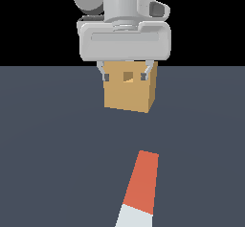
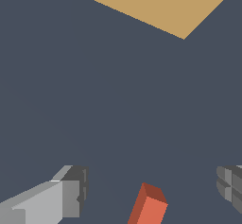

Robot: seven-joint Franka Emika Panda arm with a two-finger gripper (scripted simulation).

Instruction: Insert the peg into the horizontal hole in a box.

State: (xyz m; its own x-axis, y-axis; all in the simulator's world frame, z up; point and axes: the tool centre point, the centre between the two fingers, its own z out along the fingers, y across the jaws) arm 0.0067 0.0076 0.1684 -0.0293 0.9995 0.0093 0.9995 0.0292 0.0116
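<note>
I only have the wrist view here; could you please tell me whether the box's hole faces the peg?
Observer: Yes. In the exterior view the hole sits on the box face turned toward the peg's orange end.
Operator: Thank you. What does the rest of the peg look like?
Observer: It lies flat on the floor, apart from the box, and the half away from the box is white.
Operator: And where is the gripper?
Observer: The gripper hangs open above the floor, with nothing between its fingers.
</note>
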